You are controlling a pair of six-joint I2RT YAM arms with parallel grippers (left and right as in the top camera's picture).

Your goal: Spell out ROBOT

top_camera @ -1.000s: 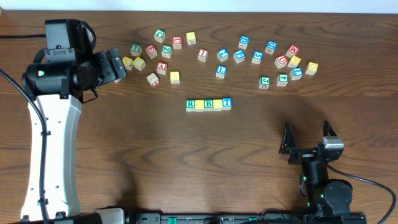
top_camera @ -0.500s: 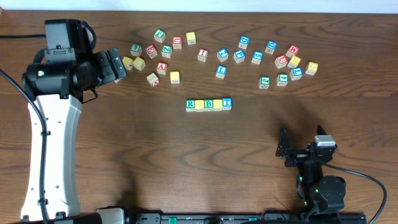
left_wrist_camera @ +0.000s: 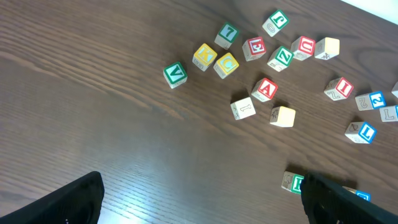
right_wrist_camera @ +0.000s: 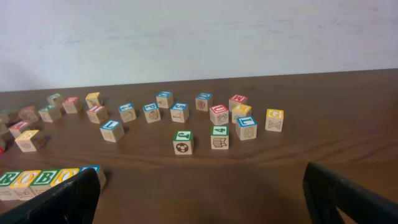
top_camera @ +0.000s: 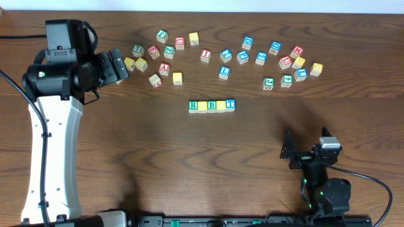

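Wooden ROBOT row [top_camera: 212, 106]: long axis left-right, R at left end; left gripper [top_camera: 120, 65], right gripper [top_camera: 305, 144] both spread.

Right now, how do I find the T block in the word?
On the wooden table, one tidy row of five cubes lies apart from the scattered blocks. The T cube ends it nearest the right arm, the row's only blue letter.

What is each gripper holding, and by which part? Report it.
Nothing is held. The left gripper and the right gripper both stand open and empty, and the ROBOT row of cubes sits apart from both.
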